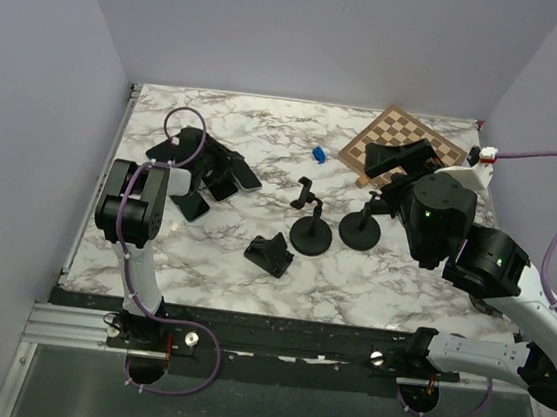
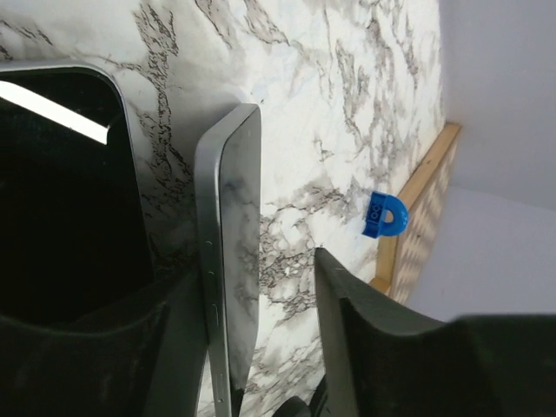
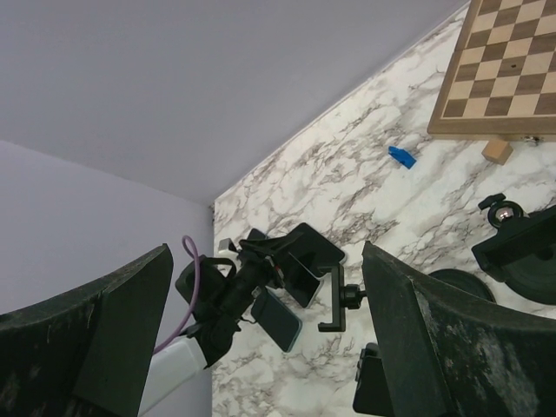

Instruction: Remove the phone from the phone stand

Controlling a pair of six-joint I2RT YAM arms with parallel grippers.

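Observation:
Several dark phones lie flat at the table's left, among them a blue-edged phone [image 1: 194, 205]. My left gripper [image 1: 223, 167] sits over them. In the left wrist view it [image 2: 259, 269] is open around the edge of a silver phone [image 2: 233, 217], which lies against the left finger with a gap to the right finger. A dark-screened phone [image 2: 61, 200] lies beside it. The phone stand [image 1: 309, 232] has an empty clamp [image 3: 334, 300]. My right gripper [image 1: 390, 161] is raised near the chessboard, open and empty [image 3: 267, 252].
A second round-based stand [image 1: 360, 230] stands next to the first. A small black wedge stand [image 1: 269, 254] sits nearer me. A chessboard [image 1: 404, 140] lies at the back right. A small blue piece [image 1: 318, 154] lies mid-back.

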